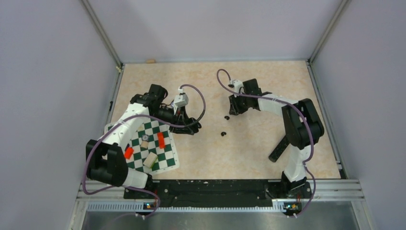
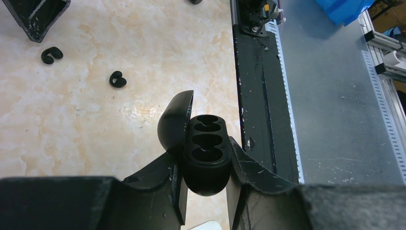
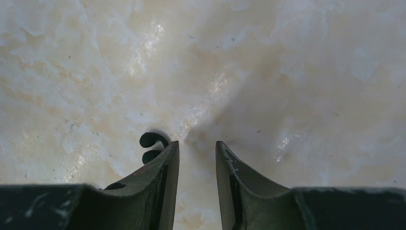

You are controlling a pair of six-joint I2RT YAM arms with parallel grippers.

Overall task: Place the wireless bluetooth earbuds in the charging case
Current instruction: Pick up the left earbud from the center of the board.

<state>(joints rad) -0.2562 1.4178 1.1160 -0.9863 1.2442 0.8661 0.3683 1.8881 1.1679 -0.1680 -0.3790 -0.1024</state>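
I could read no text, label, brand, number or sign in any of my views. The open charging case (image 2: 207,167) I held showed only plain dark surfaces. The green-and-white checkered mat (image 1: 168,157) at the near left carried squares alone, with no lettering I could make out.

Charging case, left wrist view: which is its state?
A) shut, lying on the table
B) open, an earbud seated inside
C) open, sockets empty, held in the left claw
C: the left claw grips the charging case, its lid open and its sockets empty.
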